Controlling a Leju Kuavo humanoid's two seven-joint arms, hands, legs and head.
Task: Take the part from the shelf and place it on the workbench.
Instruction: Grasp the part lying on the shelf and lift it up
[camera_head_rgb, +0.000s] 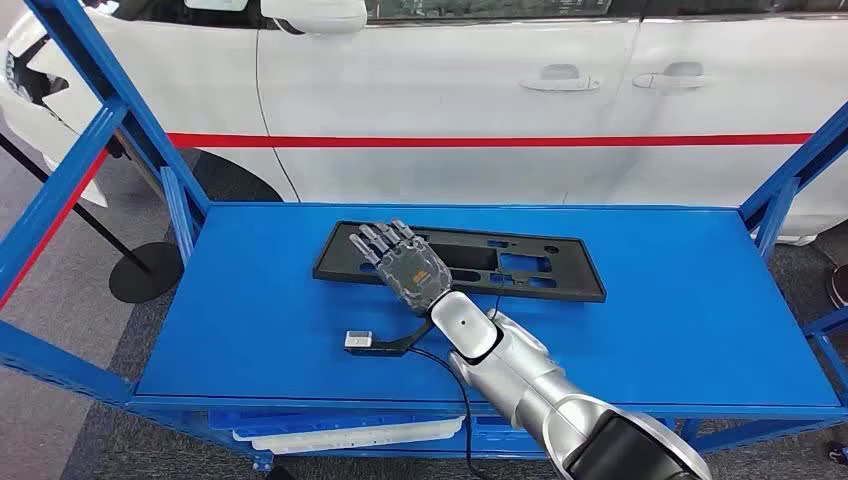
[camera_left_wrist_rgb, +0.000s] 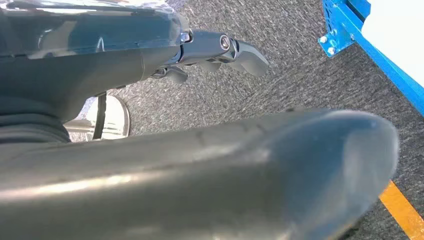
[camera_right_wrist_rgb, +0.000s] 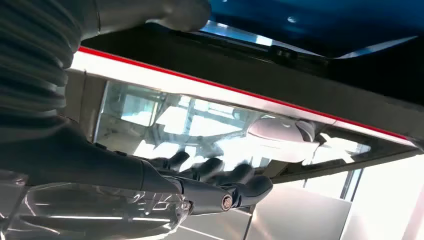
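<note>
The part is a flat black rectangular frame (camera_head_rgb: 520, 262) with cut-outs, lying on the blue shelf top (camera_head_rgb: 650, 340). My right hand (camera_head_rgb: 405, 262) reaches across from the lower right and hovers over the frame's left end, fingers stretched out forward. In the right wrist view the thumb (camera_right_wrist_rgb: 165, 12) sits at the frame's dark edge (camera_right_wrist_rgb: 240, 70), while the fingers (camera_right_wrist_rgb: 225, 177) stay well apart from it, holding nothing. My left hand (camera_left_wrist_rgb: 200, 50) hangs over grey carpet and holds nothing.
A white car (camera_head_rgb: 450, 70) with a red stripe stands right behind the shelf. Blue uprights (camera_head_rgb: 110, 110) frame the shelf's left and right ends. A white tray (camera_head_rgb: 340, 435) lies on the lower level. A black round stand base (camera_head_rgb: 145, 272) sits on the floor at left.
</note>
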